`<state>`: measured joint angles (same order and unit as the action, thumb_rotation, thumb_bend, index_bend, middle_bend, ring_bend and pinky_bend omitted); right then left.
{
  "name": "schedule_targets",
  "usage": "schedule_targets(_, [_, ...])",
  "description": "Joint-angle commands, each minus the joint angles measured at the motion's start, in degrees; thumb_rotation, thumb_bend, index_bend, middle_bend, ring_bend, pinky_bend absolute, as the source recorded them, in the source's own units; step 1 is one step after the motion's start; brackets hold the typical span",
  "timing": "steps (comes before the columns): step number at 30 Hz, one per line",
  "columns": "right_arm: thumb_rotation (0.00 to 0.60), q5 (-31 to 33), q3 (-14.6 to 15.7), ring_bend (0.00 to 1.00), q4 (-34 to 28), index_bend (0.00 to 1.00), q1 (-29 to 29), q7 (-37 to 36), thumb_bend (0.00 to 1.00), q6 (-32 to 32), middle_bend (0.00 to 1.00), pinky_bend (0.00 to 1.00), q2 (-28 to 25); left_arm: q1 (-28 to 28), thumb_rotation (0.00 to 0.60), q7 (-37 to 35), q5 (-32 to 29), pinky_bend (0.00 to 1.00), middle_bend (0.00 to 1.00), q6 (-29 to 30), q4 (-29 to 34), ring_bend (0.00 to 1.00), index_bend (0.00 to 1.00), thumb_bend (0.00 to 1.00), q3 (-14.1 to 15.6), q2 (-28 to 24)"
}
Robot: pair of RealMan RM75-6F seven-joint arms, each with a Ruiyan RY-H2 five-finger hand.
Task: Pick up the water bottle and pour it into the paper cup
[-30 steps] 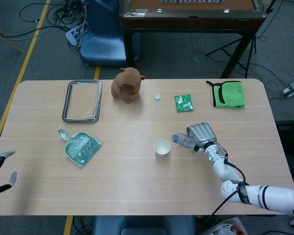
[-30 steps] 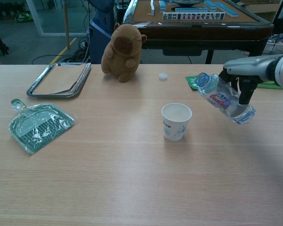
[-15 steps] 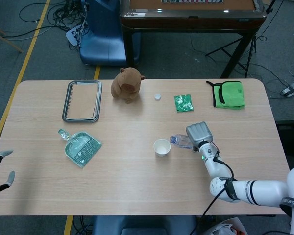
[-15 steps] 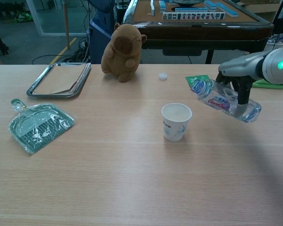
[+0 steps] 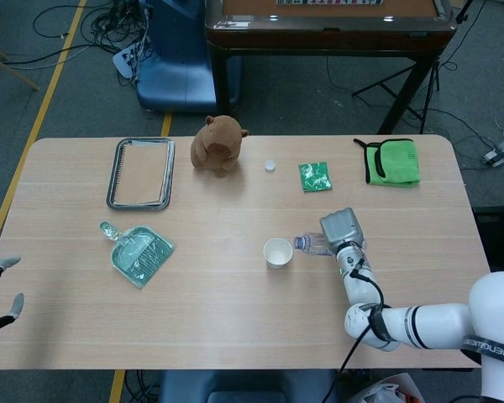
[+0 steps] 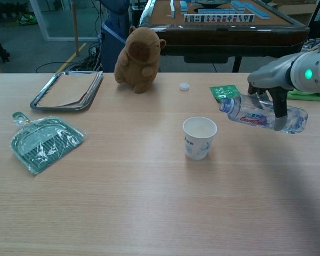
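A white paper cup (image 6: 199, 137) (image 5: 277, 252) stands upright near the middle of the table. My right hand (image 6: 274, 88) (image 5: 342, 230) grips a clear, uncapped water bottle (image 6: 261, 114) (image 5: 312, 244) held almost level in the air, its open mouth pointing left toward the cup, a little to the right of the rim and above it. No water shows between bottle and cup. My left hand (image 5: 0, 290) hangs off the table's left edge with fingers spread, holding nothing.
A white bottle cap (image 6: 184, 86) lies behind the cup. A brown plush toy (image 6: 140, 52), a metal tray with a notebook (image 6: 66, 89), a green packaged item (image 6: 41, 143), a small green packet (image 5: 315, 176) and a green cloth (image 5: 392, 161) lie about the table.
The bottle has tilted from steeply raised toward nearly level, its base rising, and its mouth has stayed just right of the cup. The left hand has barely moved.
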<state>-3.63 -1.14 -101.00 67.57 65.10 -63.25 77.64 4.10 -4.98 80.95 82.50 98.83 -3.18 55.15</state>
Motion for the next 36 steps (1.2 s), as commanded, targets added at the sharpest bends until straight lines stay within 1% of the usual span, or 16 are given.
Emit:
schedule_targets(1, [0.600,1.13,-0.15,0.40,-0.16,0.57,0.77,1.10,0.10,-0.70,0.53,0.37,0.59,-0.04,0.600,-0.02,0.00,0.60,0.21,0.11,0.09,0.20,0.20,0.39,-0.03,-0.03])
schedule_targets(9, [0.600,2.76,-0.35,0.40,-0.03,0.57,2.32,4.12,0.10,-2.02,0.53,0.37,1.57,-0.12,0.600,-0.62,0.03,0.60,0.21,0.24,0.07,0.20,0.20,0.39,-0.13,-0.20])
schedule_targets(18, [0.600,4.69,-1.04,0.40,-0.91,0.57,3.55,6.62,0.10,-3.60,0.53,0.37,1.48,-0.24,0.600,-1.25,0.05,0.60,0.21,0.48,0.00,0.20,0.20,0.39,-0.25,-0.42])
schedule_targets(29, [0.600,10.14,-1.94,0.40,-1.13,0.57,5.41,11.63,0.11,-6.14,0.53,0.37,1.45,-0.25,0.600,-1.43,0.09,0.60,0.21,0.43,-0.02,0.20,0.20,0.39,-0.25,-0.49])
schedule_targets(36, [0.600,10.60,-2.04,0.40,-0.17,0.57,5.62,13.47,0.11,-6.79,0.53,0.37,2.20,-0.24,0.600,-1.46,0.01,0.60,0.21,0.35,-0.07,0.20,0.20,0.39,-0.27,-0.45])
